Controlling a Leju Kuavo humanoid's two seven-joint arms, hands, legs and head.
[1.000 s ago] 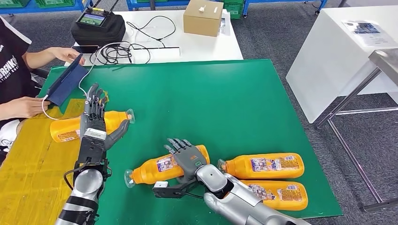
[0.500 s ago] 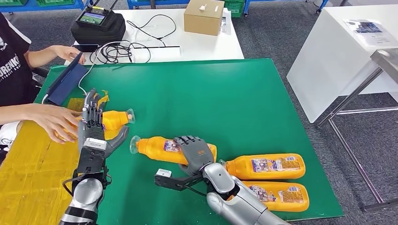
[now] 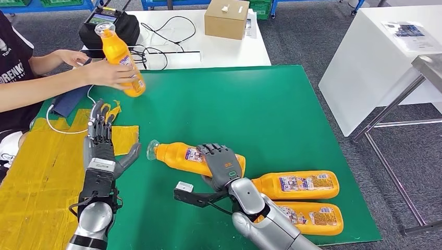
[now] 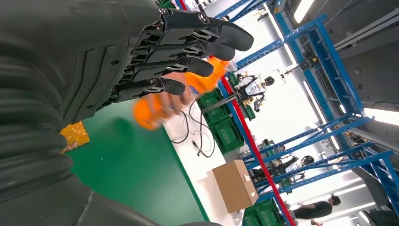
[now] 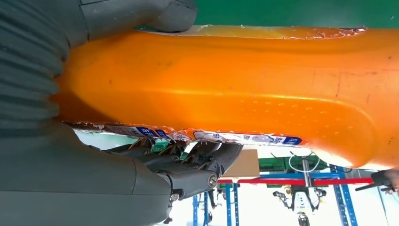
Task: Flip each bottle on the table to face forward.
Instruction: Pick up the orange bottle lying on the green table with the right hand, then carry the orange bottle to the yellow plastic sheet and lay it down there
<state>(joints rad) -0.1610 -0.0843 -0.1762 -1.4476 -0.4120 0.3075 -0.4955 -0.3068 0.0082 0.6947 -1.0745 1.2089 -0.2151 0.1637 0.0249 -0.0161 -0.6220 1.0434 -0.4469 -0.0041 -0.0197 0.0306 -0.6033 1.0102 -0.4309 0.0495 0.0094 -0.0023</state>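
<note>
1. Desk (image 3: 292, 120): one, flat matte green top; a yellow sheet (image 3: 31, 177) covered its left end. Grey carpet lay around it, with blue steel racking seen from the left wrist view.
2. White tables: two, smooth; the far one (image 3: 229, 49) carried one cardboard box (image 3: 225, 19), a black case (image 3: 109, 28) and loose cables.
3. Bottles: four, orange glossy plastic with printed labels. Two (image 3: 297, 185) (image 3: 312, 216) lay side by side at the near right edge. One (image 3: 182, 156) was held just above the green by the right hand, cap pointing left. One (image 3: 122, 57) was lifted above the far left corner by a person's hand (image 3: 107, 73).
4. Right hand (image 3: 221, 164): grey, ribbed, fingers wrapped over a bottle's body, gripping it.
5. Left hand (image 3: 101, 143): fingers straight and spread, holding nothing, above the yellow sheet.
</note>
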